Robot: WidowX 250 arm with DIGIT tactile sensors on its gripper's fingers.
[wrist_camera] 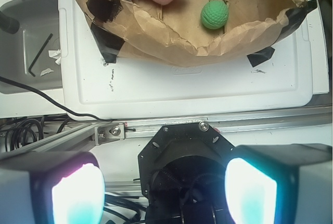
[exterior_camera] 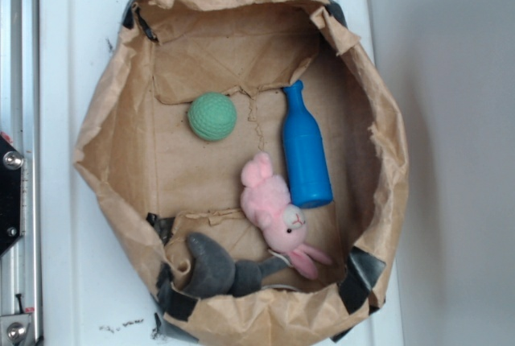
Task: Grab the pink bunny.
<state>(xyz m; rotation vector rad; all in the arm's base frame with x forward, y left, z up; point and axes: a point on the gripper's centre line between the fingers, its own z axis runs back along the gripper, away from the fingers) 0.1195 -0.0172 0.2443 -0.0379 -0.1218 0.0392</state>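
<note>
While the gripper (wrist_camera: 164, 187) hangs well clear of the paper bag (exterior_camera: 113, 121), its fingers (wrist_camera: 78, 190) stand wide apart w/ nothing between them, touching nothing.

Pink bunny (exterior_camera: 278, 213) lies on the bag floor, inside the bag's walls, head twd the taped rim, ears near the bag's edge; blue bottle (exterior_camera: 306, 149) lies just beside it, base about touching the bunny's body. Grey plush toy (exterior_camera: 221, 269) sits vs the bag's taped rim, next to the bunny's head. Green ball (exterior_camera: 212, 116) rests apart from the bunny, nearer the bag's middle. Bag stands on a white tray (wrist_camera: 208, 86); in wrist view the gripper is outside the bag, past the tray's edge.
</note>
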